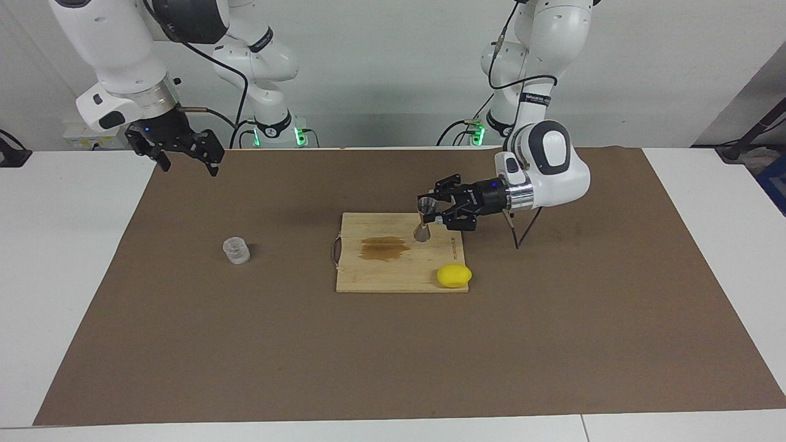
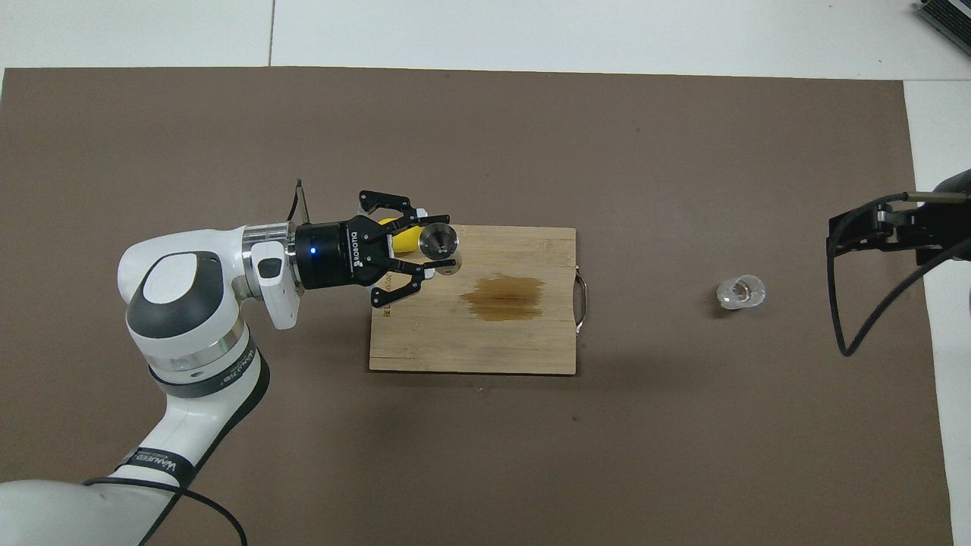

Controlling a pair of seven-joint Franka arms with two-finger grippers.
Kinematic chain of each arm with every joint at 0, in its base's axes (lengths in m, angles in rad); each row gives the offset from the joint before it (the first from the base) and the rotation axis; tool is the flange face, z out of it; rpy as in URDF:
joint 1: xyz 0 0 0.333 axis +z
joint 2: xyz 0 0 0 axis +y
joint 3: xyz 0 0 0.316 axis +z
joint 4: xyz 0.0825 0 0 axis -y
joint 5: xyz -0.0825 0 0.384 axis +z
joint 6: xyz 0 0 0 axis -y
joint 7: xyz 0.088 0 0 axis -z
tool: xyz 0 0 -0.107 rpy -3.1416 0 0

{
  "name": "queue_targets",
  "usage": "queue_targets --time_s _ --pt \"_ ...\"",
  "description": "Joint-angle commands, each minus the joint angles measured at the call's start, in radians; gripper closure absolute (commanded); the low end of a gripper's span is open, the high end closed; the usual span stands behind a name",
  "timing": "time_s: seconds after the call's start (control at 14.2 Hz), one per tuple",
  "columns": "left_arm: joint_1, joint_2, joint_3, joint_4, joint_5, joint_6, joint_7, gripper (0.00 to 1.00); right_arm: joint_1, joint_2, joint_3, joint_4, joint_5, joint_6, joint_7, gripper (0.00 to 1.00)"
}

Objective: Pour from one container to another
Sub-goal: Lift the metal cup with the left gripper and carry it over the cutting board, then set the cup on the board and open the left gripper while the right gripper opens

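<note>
My left gripper (image 1: pixel 431 210) (image 2: pixel 444 243) is shut on the silver hourglass jigger (image 1: pixel 422 231) (image 2: pixel 438 240). It holds the jigger roughly upright in the air over the wooden board (image 1: pixel 399 279) (image 2: pixel 470 349), above the part toward the left arm's end. The squat clear glass cup (image 1: pixel 236 250) (image 2: pixel 741 292) stands alone on the brown mat toward the right arm's end, apart from both grippers. My right gripper (image 1: pixel 187 161) (image 2: pixel 838 231) hangs open and raised over the mat's edge at its own end, holding nothing.
The board carries a brown wet stain (image 1: pixel 384 247) (image 2: pixel 504 296) at its middle. A yellow lemon (image 1: pixel 454 275) (image 2: pixel 407 237) lies at the board's corner farther from the robots, toward the left arm's end, partly covered by my left gripper in the overhead view.
</note>
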Motion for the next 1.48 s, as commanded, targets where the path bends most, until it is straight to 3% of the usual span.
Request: queue_targets --time_s 0.0,0.21,0.42,0.63,1.06,1.41 --pt "-0.058 -0.039 0.017 -0.042 -0.071 0.082 0.000 0.59 -0.013 -0.019 0.005 -0.020 0.022 -0.004 -0.003 0.01" --pt "-0.138 -0.023 0.017 -0.035 -0.181 0.210 0.049 0.58 -0.004 -0.019 0.006 -0.020 0.022 -0.007 -0.005 0.01" --pt "-0.204 0.024 0.019 -0.025 -0.290 0.242 0.115 0.58 -0.016 -0.019 0.005 -0.023 0.023 0.007 -0.006 0.01" --pt "-0.267 0.102 0.019 -0.002 -0.425 0.243 0.224 0.59 -0.025 -0.020 0.003 -0.044 0.023 0.035 0.059 0.12" --pt "-0.327 0.135 0.017 -0.011 -0.539 0.283 0.291 0.59 -0.091 -0.003 0.002 -0.090 0.110 0.110 0.377 0.13" --pt "-0.333 0.142 0.019 -0.014 -0.545 0.286 0.330 0.59 -0.172 -0.003 0.000 -0.231 0.251 0.226 0.567 0.25"
